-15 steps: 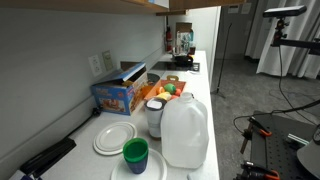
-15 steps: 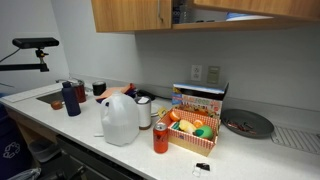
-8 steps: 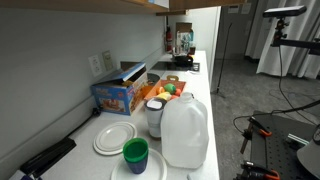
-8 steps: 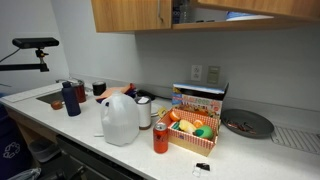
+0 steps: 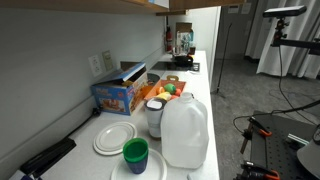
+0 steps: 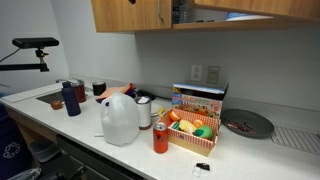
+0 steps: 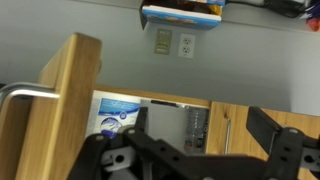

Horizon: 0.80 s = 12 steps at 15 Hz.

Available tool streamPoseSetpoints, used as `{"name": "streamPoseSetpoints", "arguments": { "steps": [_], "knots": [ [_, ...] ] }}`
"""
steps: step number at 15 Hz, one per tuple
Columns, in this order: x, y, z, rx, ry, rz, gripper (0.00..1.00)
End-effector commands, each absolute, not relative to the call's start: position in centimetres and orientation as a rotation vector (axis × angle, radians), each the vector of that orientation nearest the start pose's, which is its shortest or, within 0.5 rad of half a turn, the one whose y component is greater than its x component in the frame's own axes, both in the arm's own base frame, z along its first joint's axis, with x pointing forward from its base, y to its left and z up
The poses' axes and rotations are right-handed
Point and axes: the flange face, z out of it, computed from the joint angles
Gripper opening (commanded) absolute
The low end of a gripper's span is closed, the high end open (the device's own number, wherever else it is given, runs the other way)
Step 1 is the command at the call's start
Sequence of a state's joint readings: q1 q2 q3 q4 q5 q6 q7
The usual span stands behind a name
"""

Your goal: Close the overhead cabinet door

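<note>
The overhead cabinet door (image 7: 60, 110) is a light tan wood panel with a metal bar handle (image 7: 18, 92). It stands open at the left of the wrist view, which is upside down. In an exterior view the door (image 6: 255, 10) juts out from the wooden upper cabinets (image 6: 130, 14). My gripper (image 7: 200, 125) is open and empty, its dark fingers spread wide in front of the open cabinet, to the right of the door and apart from it.
The counter (image 6: 60, 125) below holds a milk jug (image 6: 119, 118), a red can (image 6: 160, 138), a basket of fruit (image 6: 195, 128), a blue box (image 5: 115, 95), white plates (image 5: 113, 138), a green cup (image 5: 135, 155) and a dark plate (image 6: 247, 124). A wall outlet (image 7: 172, 42) shows.
</note>
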<state>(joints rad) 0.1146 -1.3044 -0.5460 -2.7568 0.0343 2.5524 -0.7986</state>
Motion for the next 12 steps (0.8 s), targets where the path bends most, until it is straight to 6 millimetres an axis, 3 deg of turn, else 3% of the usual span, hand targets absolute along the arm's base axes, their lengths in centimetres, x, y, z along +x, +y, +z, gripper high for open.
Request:
{"name": "streamPoseSetpoints", "arguments": {
  "steps": [1,4,12],
  "knots": [
    [22.8,-15.9,58.7,-2.538,-0.652,-1.52,1.0],
    [22.9,-15.7,58.4,-2.541,-0.688,-1.489,1.0],
    [22.8,-17.8,61.7,-2.5,-0.603,-1.924,1.0]
  ]
}}
